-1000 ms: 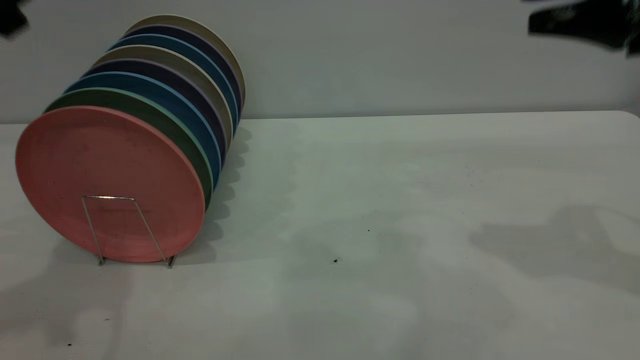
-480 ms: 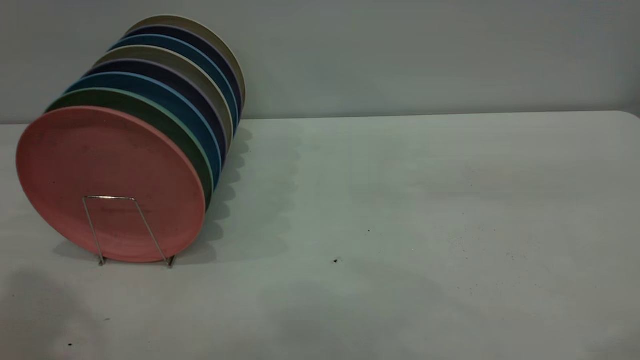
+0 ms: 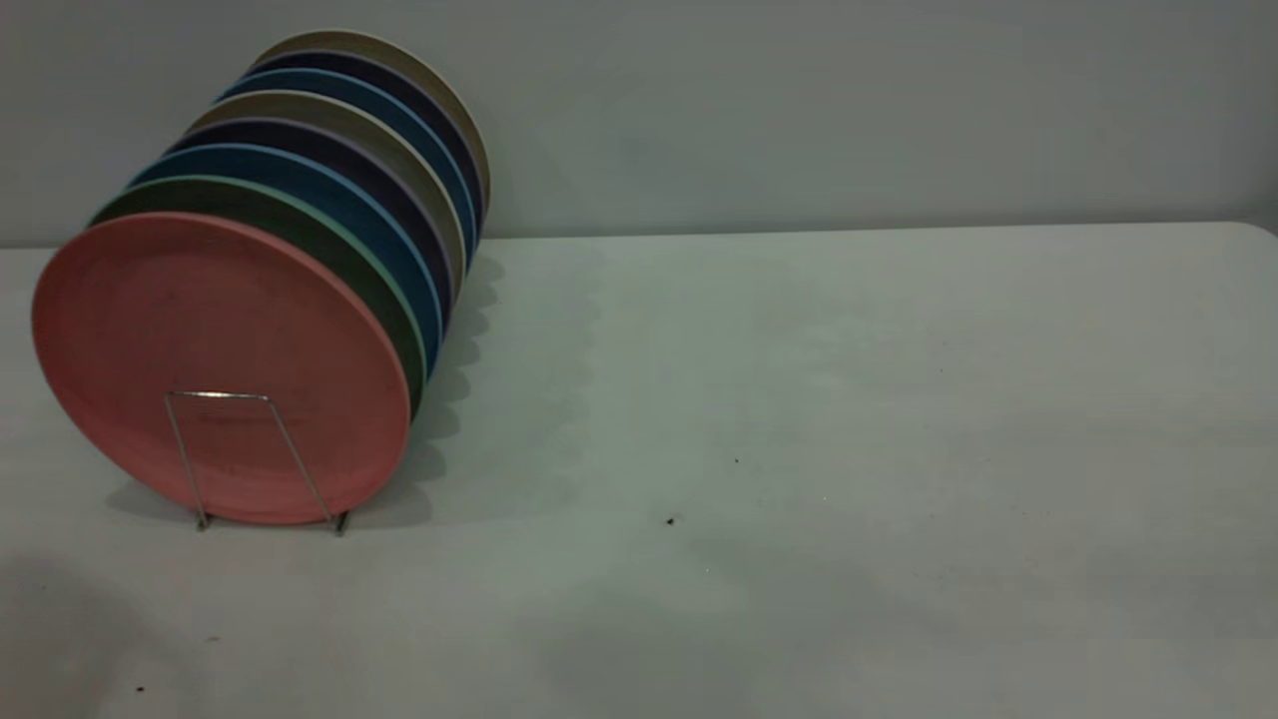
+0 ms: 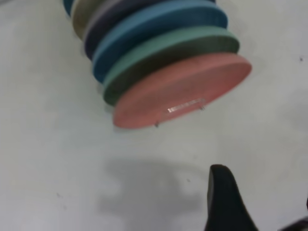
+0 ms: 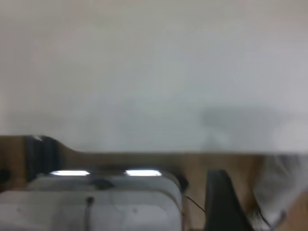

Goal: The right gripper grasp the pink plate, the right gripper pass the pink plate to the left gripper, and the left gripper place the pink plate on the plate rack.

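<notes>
At the front of the row, the round salmon-pink matte plastic plate (image 3: 215, 364) stands on edge in the thin shiny silver wire plate rack (image 3: 250, 454), one upright trapezoid loop crossing its lower face. Just behind it leans a green plate (image 3: 300, 225), then blue plates (image 3: 329, 180) and further dark and beige ones, all tilted alike toward the back. The rack sits at the left of the pale grey worktop (image 3: 799, 399), and nothing else lies on that surface apart from a few dark specks.

Neither arm shows in the exterior view. Looking down from above and well apart from the rack, the left wrist camera catches one black finger of the left pincer (image 4: 226, 202); how wide it stands cannot be told. The right pincer (image 5: 221, 202) shows a single dark finger beyond the worktop's edge, far from the plates, its spread equally unclear.

Judging by this, the plate is placed and nothing appears left to do.
</notes>
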Robot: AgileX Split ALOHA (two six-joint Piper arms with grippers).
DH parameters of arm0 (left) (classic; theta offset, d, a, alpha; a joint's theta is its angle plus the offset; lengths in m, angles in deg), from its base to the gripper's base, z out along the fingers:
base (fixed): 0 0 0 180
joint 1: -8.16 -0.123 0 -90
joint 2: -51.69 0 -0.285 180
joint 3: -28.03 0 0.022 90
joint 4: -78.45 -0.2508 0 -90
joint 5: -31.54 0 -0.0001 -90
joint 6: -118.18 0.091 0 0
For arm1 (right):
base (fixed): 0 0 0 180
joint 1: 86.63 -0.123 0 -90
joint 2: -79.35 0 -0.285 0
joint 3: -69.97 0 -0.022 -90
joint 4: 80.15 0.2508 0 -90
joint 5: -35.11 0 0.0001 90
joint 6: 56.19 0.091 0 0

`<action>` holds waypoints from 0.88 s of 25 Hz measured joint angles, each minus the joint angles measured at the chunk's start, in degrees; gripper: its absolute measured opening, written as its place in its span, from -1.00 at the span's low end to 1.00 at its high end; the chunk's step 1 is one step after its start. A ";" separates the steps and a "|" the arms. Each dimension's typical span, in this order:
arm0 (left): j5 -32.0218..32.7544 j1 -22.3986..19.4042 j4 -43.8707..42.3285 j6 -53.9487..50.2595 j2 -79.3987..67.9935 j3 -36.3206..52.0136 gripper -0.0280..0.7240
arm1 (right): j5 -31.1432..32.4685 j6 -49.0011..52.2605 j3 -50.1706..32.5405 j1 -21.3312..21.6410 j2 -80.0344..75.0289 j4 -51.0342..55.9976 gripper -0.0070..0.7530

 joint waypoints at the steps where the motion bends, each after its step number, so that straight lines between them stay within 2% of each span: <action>1: 0.70 0.00 0.00 -0.91 0.00 0.00 0.25 | -0.47 1.52 -2.19 0.00 0.95 -2.00 0.18; 6: 5.07 0.00 -0.05 -6.45 0.06 0.00 0.25 | -3.43 8.24 -6.69 -1.01 4.23 -9.14 0.18; 13: 6.88 0.00 0.01 -14.51 1.20 1.96 0.25 | -3.73 9.15 -6.93 -8.53 10.59 -9.42 0.18; 17: 6.88 0.00 -0.11 -15.17 4.48 10.11 0.25 | -3.73 9.15 -6.93 -9.47 16.03 -9.66 0.18; 22: 6.33 0.00 -2.86 -14.88 11.64 24.93 0.25 | -3.50 9.15 -6.93 -9.47 25.05 -9.66 0.18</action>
